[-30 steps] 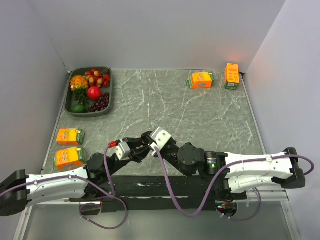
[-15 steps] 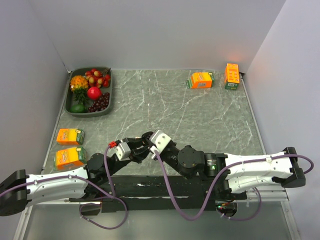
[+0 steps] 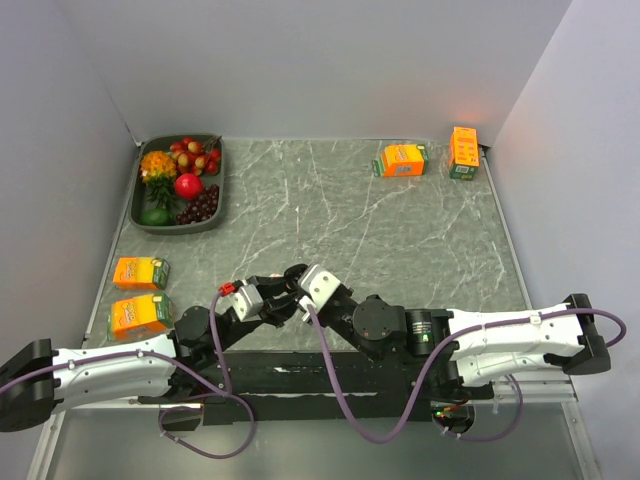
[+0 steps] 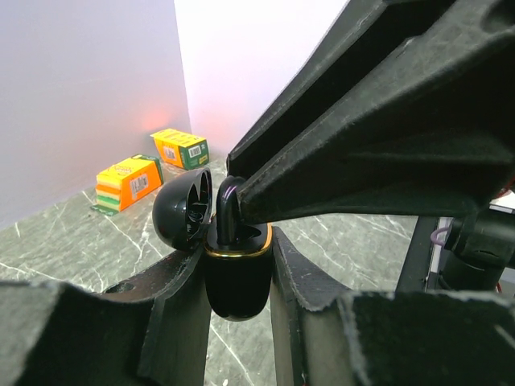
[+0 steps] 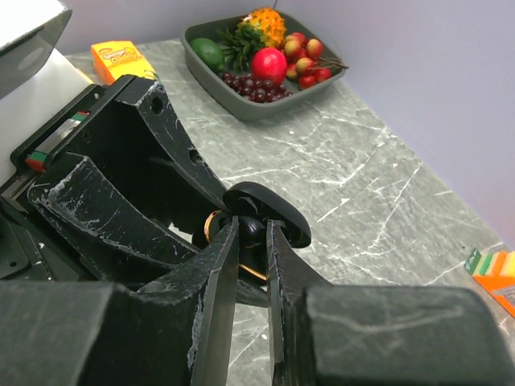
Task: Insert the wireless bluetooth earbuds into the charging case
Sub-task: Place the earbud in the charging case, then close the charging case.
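Note:
My left gripper (image 4: 237,269) is shut on the black charging case (image 4: 235,285), which has a gold rim. It holds the case upright above the table, with the lid (image 4: 181,211) swung open to the left. My right gripper (image 5: 252,238) is shut on a black earbud (image 5: 253,232). The earbud's stem (image 4: 226,211) reaches down into the case's mouth. In the right wrist view the lid (image 5: 269,211) stands just behind the earbud. In the top view both grippers (image 3: 292,290) meet near the table's front edge, and the case is hidden between them.
A grey tray (image 3: 216,190) of fruit stands at the back left. Two orange cartons (image 3: 140,272) (image 3: 140,315) lie at the left edge. Two more (image 3: 402,160) (image 3: 462,152) are at the back right. Marbled tabletop (image 3: 380,230) stretches between them.
My right gripper has shifted slightly left and nearer with the earbud, closing in on the case. The left arm has held still.

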